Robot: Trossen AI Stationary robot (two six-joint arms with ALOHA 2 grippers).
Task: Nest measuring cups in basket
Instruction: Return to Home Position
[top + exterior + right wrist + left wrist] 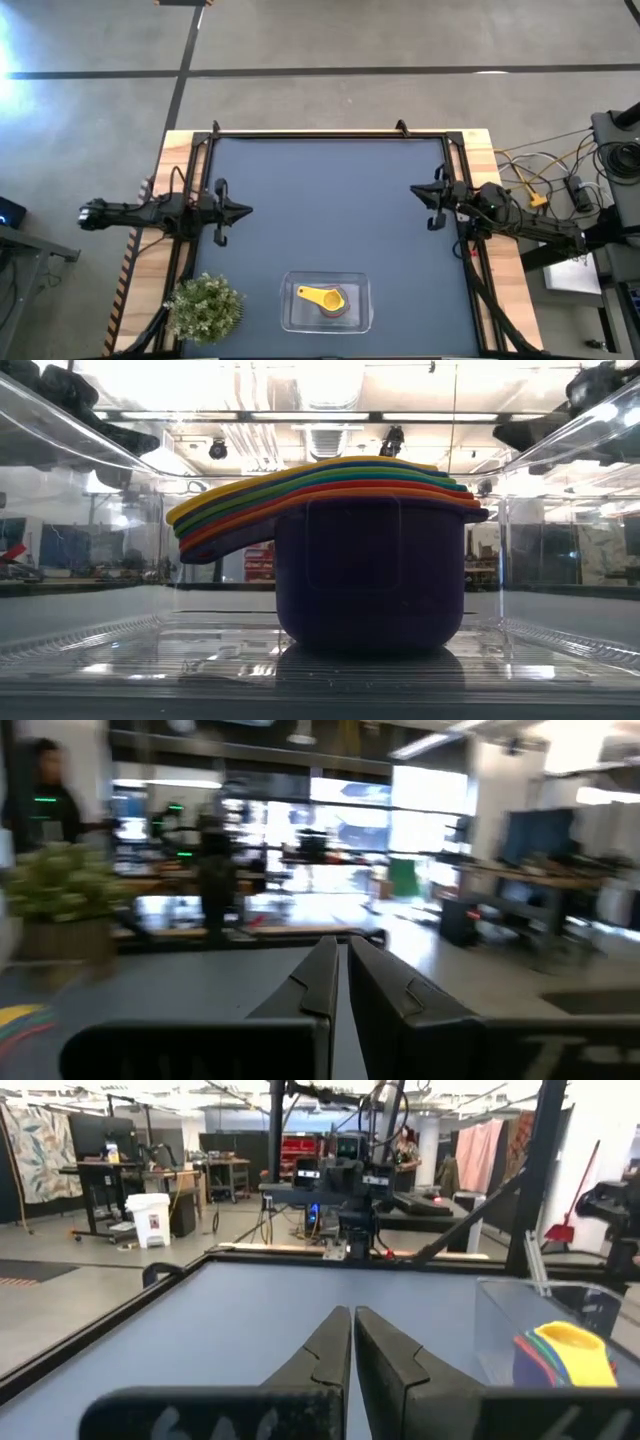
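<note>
So the measuring cups are all nested in one stack, purple on the bottom and yellow on top, sitting upright inside the clear basket at the middle of one table edge, with the bushy plant near it on the left arm's side. Left gripper hangs over the table's left side, fingers pressed together, holding nothing. Right gripper mirrors it on the right, also closed up and empty, both well apart from the basket.
</note>
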